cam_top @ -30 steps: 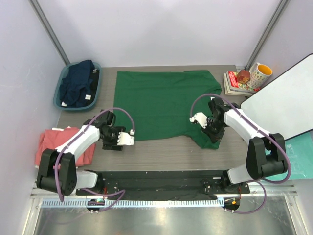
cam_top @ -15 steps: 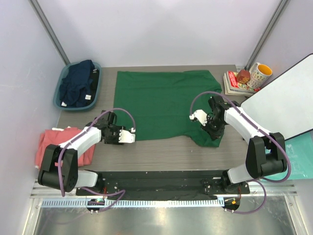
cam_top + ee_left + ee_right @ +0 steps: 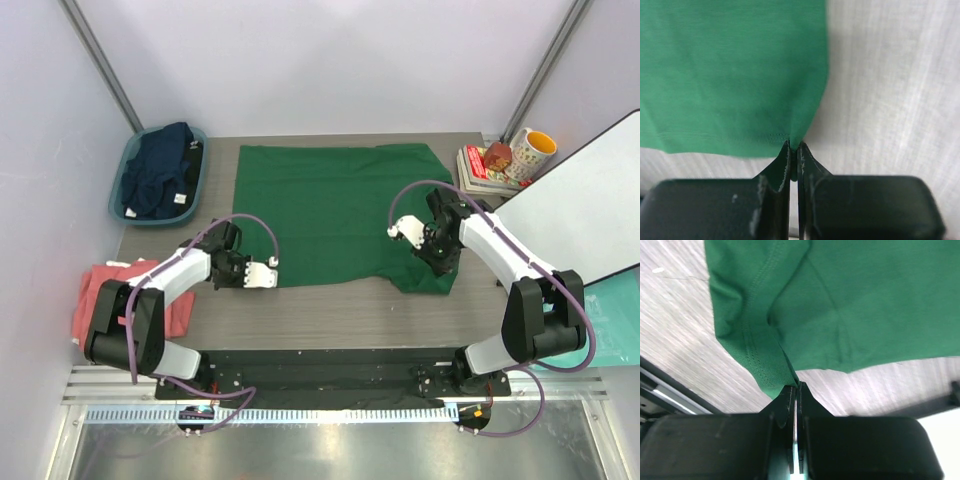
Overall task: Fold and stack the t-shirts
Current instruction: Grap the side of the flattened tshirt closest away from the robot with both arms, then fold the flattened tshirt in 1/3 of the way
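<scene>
The dark green t-shirt (image 3: 330, 205) lies spread flat on the table's middle. My left gripper (image 3: 270, 278) is at its near-left corner and shut on the hem there; the left wrist view shows green cloth (image 3: 740, 75) pinched between the closed jaws (image 3: 794, 147). My right gripper (image 3: 437, 262) is shut on the hem of the near-right sleeve (image 3: 757, 355), which rises off the table into the closed jaws (image 3: 797, 386). A salmon-pink t-shirt (image 3: 100, 295) lies crumpled at the table's left edge. A navy t-shirt (image 3: 160, 170) sits bunched in the tub.
The teal tub (image 3: 120, 185) stands at the back left. Books (image 3: 480, 170) and a yellow-rimmed mug (image 3: 533, 150) are at the back right. A white board (image 3: 580, 215) leans along the right side. Bare table runs along the near edge.
My left gripper shut on the green t-shirt's near-left corner. The right gripper, still shut on the sleeve, shifted slightly back.
</scene>
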`<action>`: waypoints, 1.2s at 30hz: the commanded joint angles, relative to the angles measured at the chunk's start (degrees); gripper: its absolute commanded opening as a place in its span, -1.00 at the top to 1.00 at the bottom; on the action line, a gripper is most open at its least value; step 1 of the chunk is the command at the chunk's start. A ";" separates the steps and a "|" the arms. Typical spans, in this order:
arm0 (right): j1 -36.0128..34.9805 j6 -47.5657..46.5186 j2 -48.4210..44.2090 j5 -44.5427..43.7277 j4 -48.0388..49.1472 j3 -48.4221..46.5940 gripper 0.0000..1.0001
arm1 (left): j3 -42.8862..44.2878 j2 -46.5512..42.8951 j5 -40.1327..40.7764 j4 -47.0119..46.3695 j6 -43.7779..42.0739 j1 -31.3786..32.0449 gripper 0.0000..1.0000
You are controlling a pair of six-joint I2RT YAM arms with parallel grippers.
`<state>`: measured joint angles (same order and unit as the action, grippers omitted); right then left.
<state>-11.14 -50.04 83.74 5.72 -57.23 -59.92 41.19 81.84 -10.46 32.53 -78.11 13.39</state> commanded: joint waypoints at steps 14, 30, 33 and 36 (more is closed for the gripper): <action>1.38 -5.06 5.46 -8.09 3.97 -15.31 0.97 | 10.84 -2.75 -1.94 10.71 -0.38 -1.43 1.00; 4.28 -8.14 13.55 -11.61 11.35 -25.59 0.98 | 22.17 9.47 -1.49 1.83 0.24 -6.71 1.00; 4.37 -8.06 15.57 -11.87 12.49 -27.35 0.98 | 24.46 11.58 -2.11 1.48 -0.12 -6.80 1.00; 4.37 -8.14 17.41 -12.39 13.90 -28.67 0.98 | 26.83 13.60 -2.29 1.57 -0.38 -6.80 1.00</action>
<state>-6.90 -57.36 99.57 -5.02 -47.00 -84.77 64.34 93.65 -12.05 35.57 -78.19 7.05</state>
